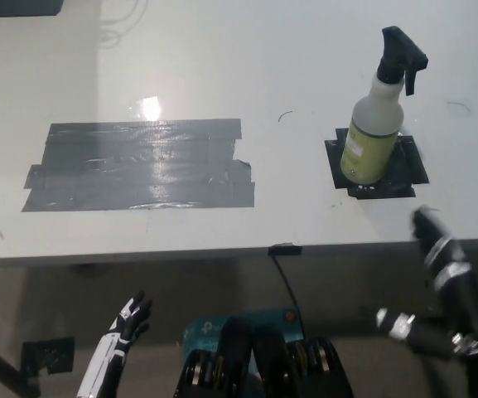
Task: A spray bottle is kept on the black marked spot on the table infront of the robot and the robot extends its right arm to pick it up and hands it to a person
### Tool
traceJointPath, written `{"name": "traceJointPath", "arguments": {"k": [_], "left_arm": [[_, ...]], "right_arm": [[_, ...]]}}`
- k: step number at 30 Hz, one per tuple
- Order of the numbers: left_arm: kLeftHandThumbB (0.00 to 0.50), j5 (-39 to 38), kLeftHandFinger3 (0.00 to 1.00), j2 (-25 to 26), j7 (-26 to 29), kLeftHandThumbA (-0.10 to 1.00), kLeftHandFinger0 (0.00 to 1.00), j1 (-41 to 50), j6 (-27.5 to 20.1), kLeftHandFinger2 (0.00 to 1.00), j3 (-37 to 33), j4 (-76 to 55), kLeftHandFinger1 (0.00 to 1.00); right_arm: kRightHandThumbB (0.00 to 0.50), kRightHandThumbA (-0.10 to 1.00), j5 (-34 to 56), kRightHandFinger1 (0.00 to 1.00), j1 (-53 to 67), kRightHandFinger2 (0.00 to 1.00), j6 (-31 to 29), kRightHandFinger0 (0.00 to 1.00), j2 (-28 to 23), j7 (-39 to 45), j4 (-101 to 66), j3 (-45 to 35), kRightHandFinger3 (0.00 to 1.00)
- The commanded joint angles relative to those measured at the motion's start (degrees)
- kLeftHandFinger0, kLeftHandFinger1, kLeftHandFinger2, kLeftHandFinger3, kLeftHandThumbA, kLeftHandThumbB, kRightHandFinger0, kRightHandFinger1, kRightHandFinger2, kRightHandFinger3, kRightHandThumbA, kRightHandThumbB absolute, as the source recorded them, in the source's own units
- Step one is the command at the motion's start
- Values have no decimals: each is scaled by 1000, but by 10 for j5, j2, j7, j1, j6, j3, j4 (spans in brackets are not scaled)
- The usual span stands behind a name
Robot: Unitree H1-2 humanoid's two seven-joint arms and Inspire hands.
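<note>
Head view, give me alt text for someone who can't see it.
A spray bottle stands upright on a black marked spot on a white table. The black right hand nears it from below; the white left hand rests low, beside a taped patch.

Spray bottle (377, 124): translucent plastic, matt black trigger. Table (305, 50): smooth white, slight sheen. Large tape patch (139, 166) was glossy grey, wrinkled, catching glare.

The right hand (437, 249) is motion-blurred (finger pose unreadable); the spray bottle (377, 116) hides the black marked spot's (408, 166) centre.
</note>
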Motion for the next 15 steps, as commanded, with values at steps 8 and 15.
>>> {"name": "traceJointPath", "arguments": {"k": [8,15], "left_arm": [[351,0,1000,1,-1,1000,1000,5,-29,1000,2,-12,1000],[348,2,1000,1,-2,1000,1000,6,-30,1000,1,-10,1000]], "right_arm": [[351,1000,-4,1000,-164,1000,23,1000,-12,-53,97,-69,1000],[320,1000,-10,1000,-256,1000,40,1000,-20,-62,240,-74,1000]]}}
